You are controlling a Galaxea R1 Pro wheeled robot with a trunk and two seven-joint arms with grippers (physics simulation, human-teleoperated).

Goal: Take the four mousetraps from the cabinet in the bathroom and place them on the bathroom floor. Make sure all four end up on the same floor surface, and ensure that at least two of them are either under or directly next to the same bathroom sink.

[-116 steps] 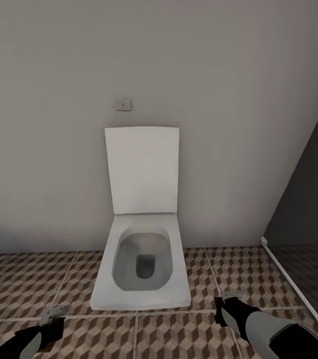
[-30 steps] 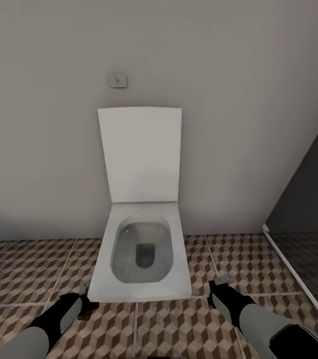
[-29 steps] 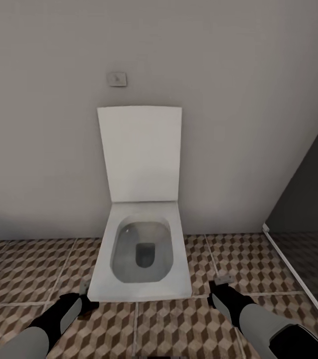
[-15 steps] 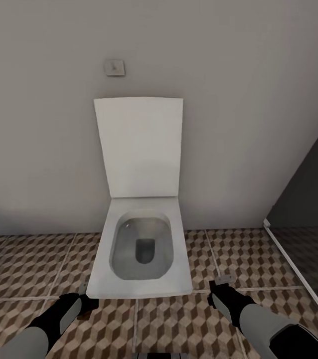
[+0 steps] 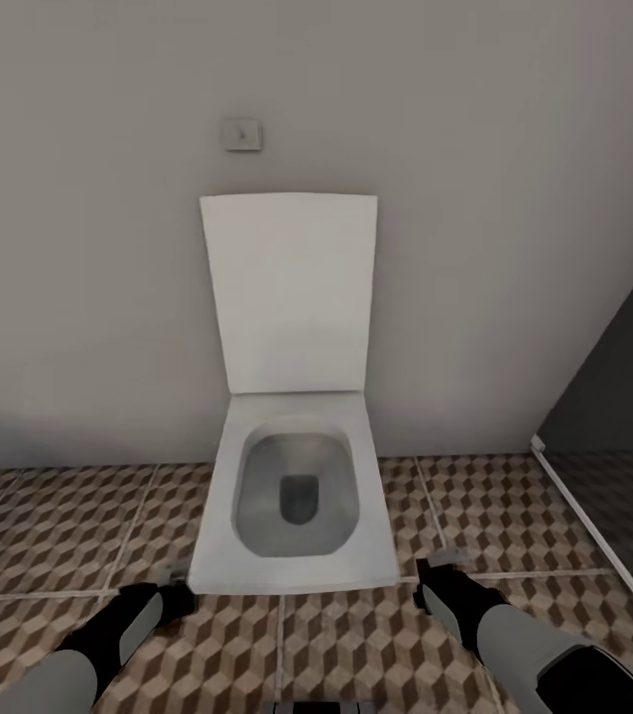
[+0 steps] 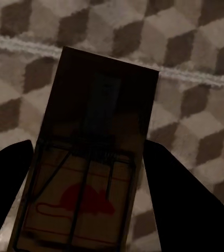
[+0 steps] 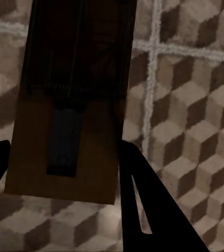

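We faced the wall (image 5: pixel 475 178), with the toilet (image 5: pixel 297 496) set against it as our landmark and its lid (image 5: pixel 292 293) standing up against the wall below a small flush plate (image 5: pixel 242 134). The floor (image 5: pixel 49 526) of cube-patterned tiles ran out to both sides of the toilet, and the dark shower floor (image 5: pixel 619 516) lay beyond a pale sill at the toilet's right. No sink or cabinet appeared from here, so we judged that we were in transit, carrying rather than placing.

Our arms hung low in front of the toilet, one at each front corner of the bowl, likely kept tucked and near the floor so the loads rode steady while the base moved. The left tool (image 5: pixel 170 595) was clamped on a trap (image 6: pixel 88 173), gripped across its narrow width, with its wire spring and red mouse print facing the wrist camera. The right tool (image 5: pixel 436 575) pinched a second trap (image 7: pixel 72 105) the same way, by its long edges, over a tile joint. Holding each by its sides kept the wire parts clear of the fingers. Both traps hung above the floor, near the toilet and not yet set down.
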